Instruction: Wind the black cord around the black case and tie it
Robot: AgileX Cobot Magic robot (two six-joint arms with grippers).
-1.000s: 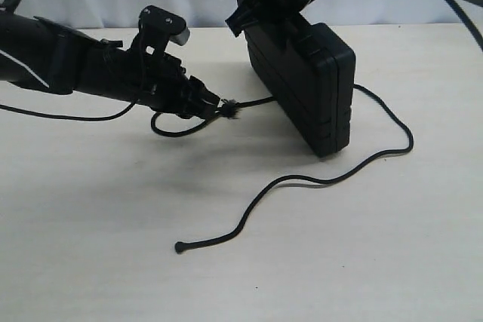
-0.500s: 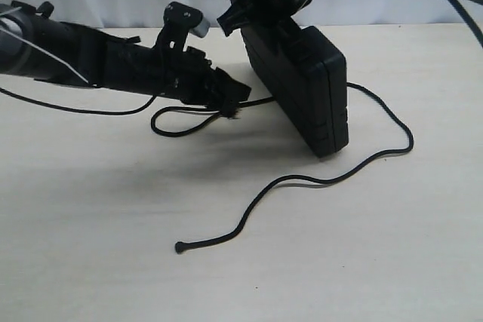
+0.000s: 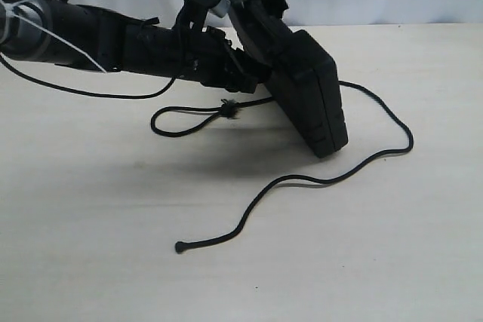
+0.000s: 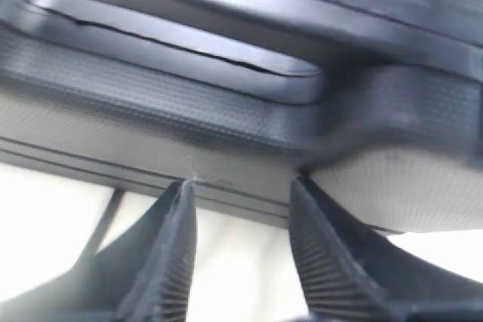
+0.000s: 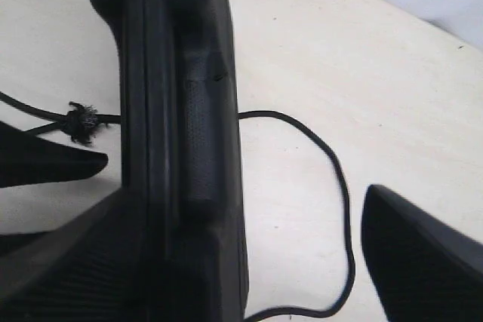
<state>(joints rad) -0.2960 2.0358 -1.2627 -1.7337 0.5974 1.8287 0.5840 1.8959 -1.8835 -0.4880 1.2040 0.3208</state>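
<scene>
The black case [image 3: 309, 96] stands on its edge, leaning over the table. The black cord [image 3: 377, 157] runs under it. Its knotted loop [image 3: 189, 122] lies to the left of the case, and its knobbed tip [image 3: 179, 247] lies near the front. My left gripper [image 3: 253, 69] is open, with both fingertips [image 4: 183, 186] pressed against the case's side [image 4: 226, 111] and nothing between them. My right gripper [image 5: 249, 194] is open astride the case's upper end [image 5: 181, 111]. One of its fingers lies against the case and the other finger [image 5: 423, 254] stands well off it. The frayed knot [image 5: 78, 122] rests on the table.
The cord's long tail curves out to the right [image 3: 411, 141] of the case and back across the pale table [image 3: 113, 209]. A thin robot cable [image 3: 90, 92] hangs under the left arm. A white wall runs behind the table.
My right gripper has opened and let go of the case's top. My left gripper has moved from beside the knot up and right to the case's side. The case now leans further.
</scene>
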